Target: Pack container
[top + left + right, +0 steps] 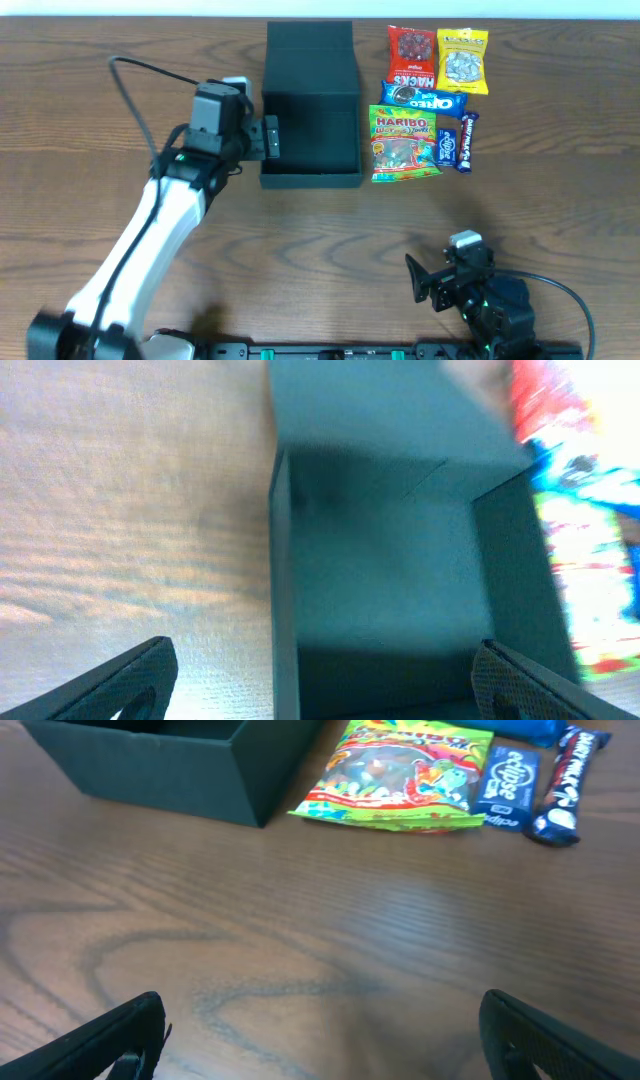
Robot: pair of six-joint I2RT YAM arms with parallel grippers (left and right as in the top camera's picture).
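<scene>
The dark teal container (310,110) stands open at the table's back middle, its flap lid (310,45) laid out behind it. My left gripper (270,137) is open at the container's left wall; in the left wrist view its fingers (325,685) straddle that wall (283,590), one outside, one inside. The container's inside looks empty. My right gripper (425,280) is open and empty low over the bare wood near the front edge (320,1040). The container's corner (190,770) shows at the top left of the right wrist view.
Snack packets lie right of the container: a Haribo bag (403,142), an Oreo pack (425,98), a red packet (411,52), a yellow packet (462,58), a blue Eclipse pack (446,148) and a Milky Way bar (466,140).
</scene>
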